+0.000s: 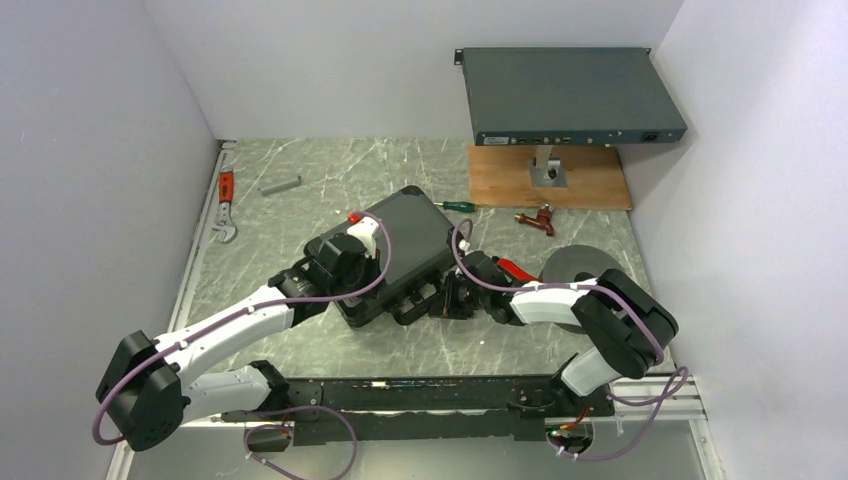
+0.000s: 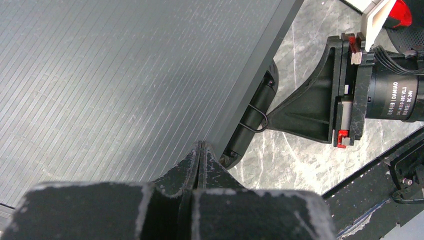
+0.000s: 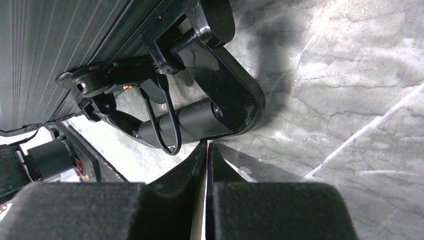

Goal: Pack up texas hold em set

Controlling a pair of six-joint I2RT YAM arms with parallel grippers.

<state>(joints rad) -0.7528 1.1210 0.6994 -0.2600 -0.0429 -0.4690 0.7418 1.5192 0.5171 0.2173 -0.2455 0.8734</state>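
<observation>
The black briefcase [image 1: 410, 235] of the texas hold em set lies closed on the marble table, its ribbed lid [image 2: 125, 75] filling the left wrist view. My left gripper [image 2: 200, 145] is shut, its tips resting on the lid's front edge beside the handle [image 2: 252, 120]. The handle [image 3: 220, 105] and a thin wire loop [image 3: 167, 125] hang off the case's front wall. My right gripper [image 3: 206, 145] sits just below the handle with its jaws together and nothing between them; from above it [image 1: 440, 300] is at the case's near right corner. Cards, tokens and chips are hidden.
A grey rack-mount box [image 1: 565, 95] stands on a post over a wooden board [image 1: 550, 180] at the back right. A black round disc [image 1: 580, 265] lies by the right arm. A wrench [image 1: 225, 215], a grey cylinder [image 1: 280, 185] and a green-handled screwdriver [image 1: 460, 205] lie around.
</observation>
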